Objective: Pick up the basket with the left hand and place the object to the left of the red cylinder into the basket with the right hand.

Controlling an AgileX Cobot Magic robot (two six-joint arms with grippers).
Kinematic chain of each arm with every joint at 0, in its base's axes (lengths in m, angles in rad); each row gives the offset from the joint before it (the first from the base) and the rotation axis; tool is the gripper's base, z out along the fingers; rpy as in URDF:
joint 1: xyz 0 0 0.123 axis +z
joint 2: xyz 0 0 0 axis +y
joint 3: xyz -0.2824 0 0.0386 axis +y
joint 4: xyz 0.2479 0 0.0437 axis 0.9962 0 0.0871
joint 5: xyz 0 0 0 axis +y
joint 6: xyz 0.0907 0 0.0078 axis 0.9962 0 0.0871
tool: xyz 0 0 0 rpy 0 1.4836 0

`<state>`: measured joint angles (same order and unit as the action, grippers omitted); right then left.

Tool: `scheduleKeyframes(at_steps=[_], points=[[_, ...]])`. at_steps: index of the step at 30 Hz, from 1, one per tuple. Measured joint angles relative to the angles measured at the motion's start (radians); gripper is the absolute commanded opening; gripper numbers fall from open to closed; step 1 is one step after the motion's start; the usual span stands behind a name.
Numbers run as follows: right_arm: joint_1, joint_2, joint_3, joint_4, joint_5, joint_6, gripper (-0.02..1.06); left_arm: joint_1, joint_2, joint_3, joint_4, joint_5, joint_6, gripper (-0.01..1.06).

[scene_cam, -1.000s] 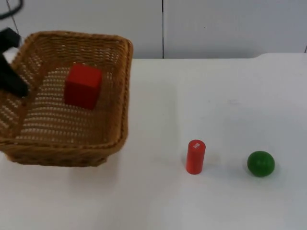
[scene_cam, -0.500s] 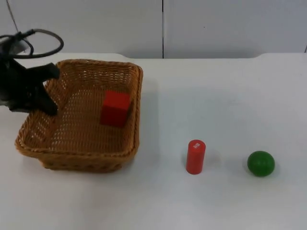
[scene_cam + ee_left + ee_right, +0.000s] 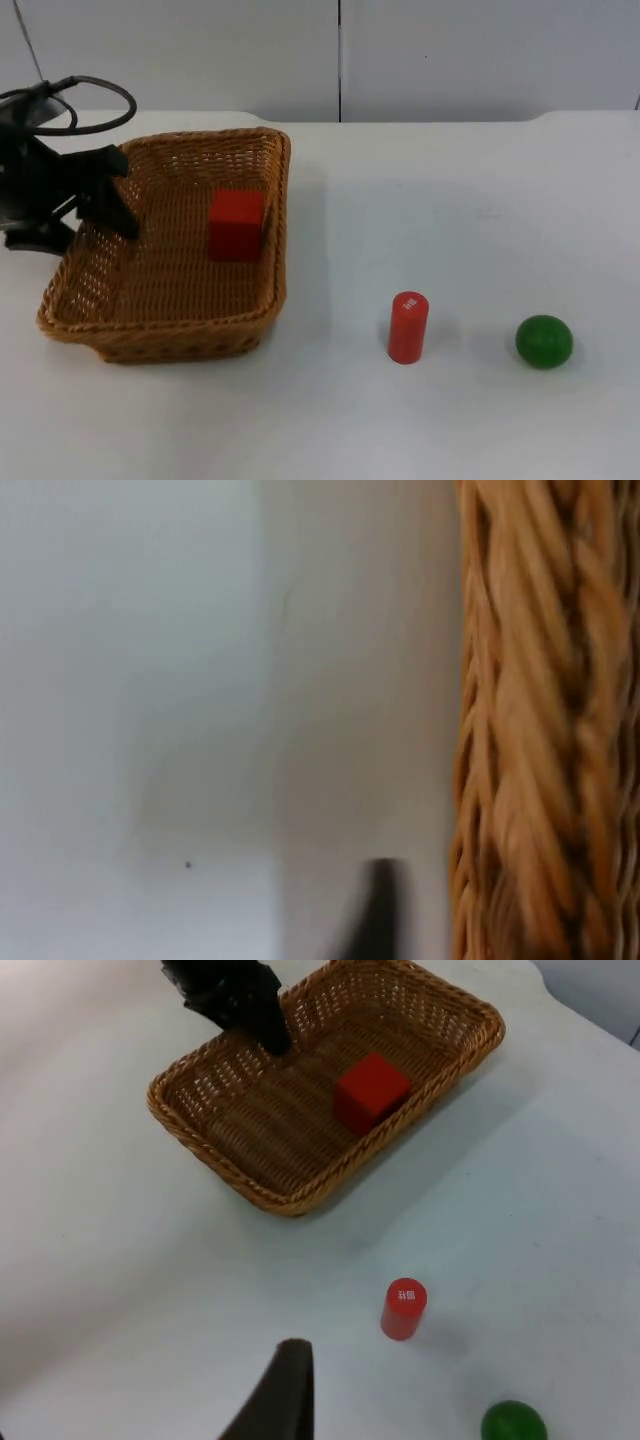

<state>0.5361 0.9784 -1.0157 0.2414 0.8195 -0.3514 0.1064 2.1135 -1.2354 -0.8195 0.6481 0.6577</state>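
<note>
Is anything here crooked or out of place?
The basket sits askew on the table, with the left gripper at its rim. The red block lies inside it. The red cylinder and green ball stand normally.

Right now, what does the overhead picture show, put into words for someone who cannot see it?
A black left gripper is open around the left rim of a wicker basket on a white table, with a red block lying inside. To the basket's right stand a small red cylinder and, further right, a green ball.
</note>
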Motion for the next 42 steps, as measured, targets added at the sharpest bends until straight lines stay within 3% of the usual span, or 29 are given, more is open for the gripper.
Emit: scheduleKeyframes(at_steps=[2, 7, 12, 18, 24, 35, 42], points=[[0.000, 0.000, 0.000, 0.000, 0.000, 0.000, 0.90, 0.000, -0.009, -0.002, 0.011, -0.002, 0.000, 1.05], [0.000, 0.000, 0.000, -0.006, 0.000, 0.000, 0.90, 0.035, -0.070, -0.019, 0.060, 0.000, -0.005, 1.05], [0.000, 0.000, 0.000, -0.008, -0.008, 0.000, 0.90, 0.088, -0.229, -0.021, 0.085, 0.064, -0.031, 1.05], [0.000, 0.000, 0.000, -0.008, -0.016, 0.000, 0.90, 0.091, -0.436, -0.023, 0.097, 0.137, -0.037, 1.05], [0.000, 0.000, 0.000, -0.008, -0.028, 0.018, 0.90, 0.091, -0.600, -0.005, 0.113, 0.154, -0.037, 1.05], [0.000, -0.174, 0.009, -0.018, -0.070, 0.049, 0.90, 0.091, -1.003, 0.172, 0.187, 0.150, -0.102, 1.05], [0.000, -0.362, 0.026, -0.022, 0.002, 0.095, 0.90, 0.091, -1.254, 0.289, 0.198, 0.129, -0.140, 1.05]])
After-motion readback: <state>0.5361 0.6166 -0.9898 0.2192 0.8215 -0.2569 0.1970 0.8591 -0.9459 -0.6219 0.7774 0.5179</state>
